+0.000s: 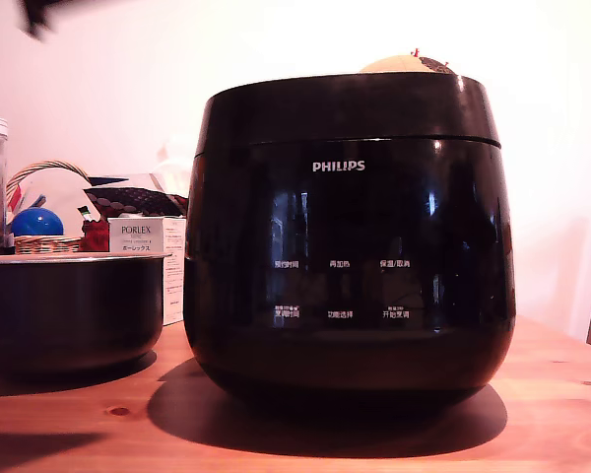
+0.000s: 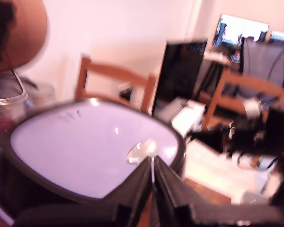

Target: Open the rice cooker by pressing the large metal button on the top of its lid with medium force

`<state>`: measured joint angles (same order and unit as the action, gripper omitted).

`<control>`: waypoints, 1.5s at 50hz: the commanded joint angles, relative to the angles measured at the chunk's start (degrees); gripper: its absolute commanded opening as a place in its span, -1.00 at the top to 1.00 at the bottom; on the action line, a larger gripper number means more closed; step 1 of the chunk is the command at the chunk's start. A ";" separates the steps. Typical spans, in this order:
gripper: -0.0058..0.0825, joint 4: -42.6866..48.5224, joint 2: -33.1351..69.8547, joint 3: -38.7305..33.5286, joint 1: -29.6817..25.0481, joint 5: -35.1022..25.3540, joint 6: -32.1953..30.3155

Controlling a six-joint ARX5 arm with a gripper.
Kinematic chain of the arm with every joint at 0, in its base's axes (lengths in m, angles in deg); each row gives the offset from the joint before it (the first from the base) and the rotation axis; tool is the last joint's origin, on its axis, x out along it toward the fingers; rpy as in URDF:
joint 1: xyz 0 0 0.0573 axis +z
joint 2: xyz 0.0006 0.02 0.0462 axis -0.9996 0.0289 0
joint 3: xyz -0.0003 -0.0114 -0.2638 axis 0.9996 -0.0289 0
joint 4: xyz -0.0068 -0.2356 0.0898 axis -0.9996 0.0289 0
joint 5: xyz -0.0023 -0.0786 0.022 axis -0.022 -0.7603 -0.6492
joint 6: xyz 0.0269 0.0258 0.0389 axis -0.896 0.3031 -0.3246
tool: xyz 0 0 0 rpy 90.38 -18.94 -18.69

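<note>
Blurred in the wrist view, the tool (image 2: pixel 153 172), jaws pressed together, points at the lid's (image 2: pixel 85 146) metal button (image 2: pixel 141 151).

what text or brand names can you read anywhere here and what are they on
"PHILIPS": white, on the front of the rice cooker.
"PORLEX": on the white box behind the black pot.
Two rows of white Chinese labels on the cooker's front: too small to read.
Wrist view: no readable text.
</note>
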<state>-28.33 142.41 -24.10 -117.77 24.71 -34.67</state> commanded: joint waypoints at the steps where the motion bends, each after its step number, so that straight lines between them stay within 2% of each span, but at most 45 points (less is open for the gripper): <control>1: 0.92 -1.20 1.95 2.14 -1.64 1.51 -2.54; 16: 0.92 -1.20 12.85 10.01 -8.15 8.02 -10.73; 24: 0.92 -1.20 18.05 12.57 -9.77 9.18 -13.94; 40: 0.92 -0.70 22.62 13.60 -12.33 12.13 -15.41; 41: 0.92 -0.52 22.77 13.60 -12.50 12.28 -17.59; 44: 0.92 0.15 23.26 13.60 -13.00 12.68 -18.34; 65: 0.92 11.32 27.21 13.60 -14.19 19.52 -21.68; 75: 0.92 15.89 28.30 13.60 -14.25 19.56 -22.47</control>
<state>-17.70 166.04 -5.85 -132.11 43.35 -56.72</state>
